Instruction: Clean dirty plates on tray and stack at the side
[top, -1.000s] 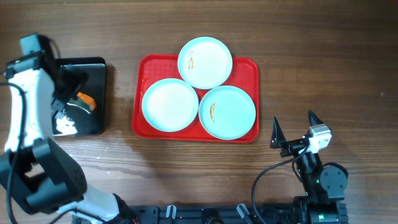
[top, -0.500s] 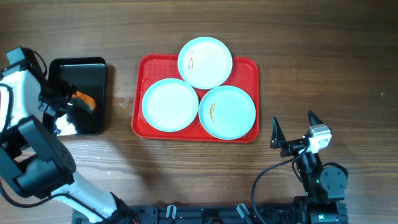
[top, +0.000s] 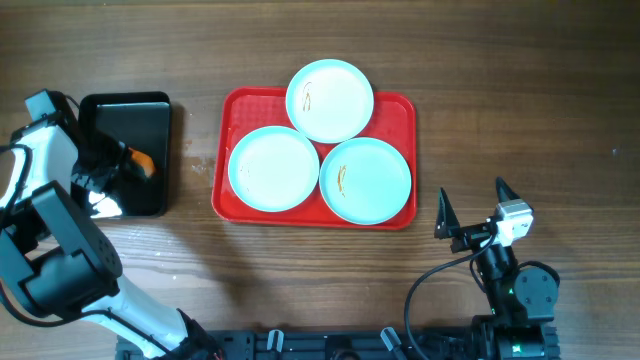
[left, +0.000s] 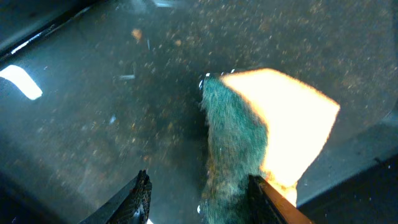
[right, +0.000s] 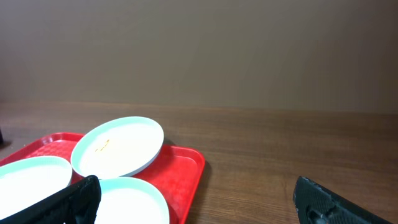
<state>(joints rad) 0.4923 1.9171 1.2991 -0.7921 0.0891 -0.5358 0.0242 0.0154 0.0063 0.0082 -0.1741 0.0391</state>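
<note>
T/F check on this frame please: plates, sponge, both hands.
1. The back plate, left plate and right plate all sit on the red tray. True.
2. The sponge lies on the red tray. False: it is on the black tray.
3. The right hand is open and empty. True.
4. The left plate has an orange smear. False: it looks clean; the back and right plates carry the smears.
5. The left hand is over the red tray. False: it is at the sponge.
</note>
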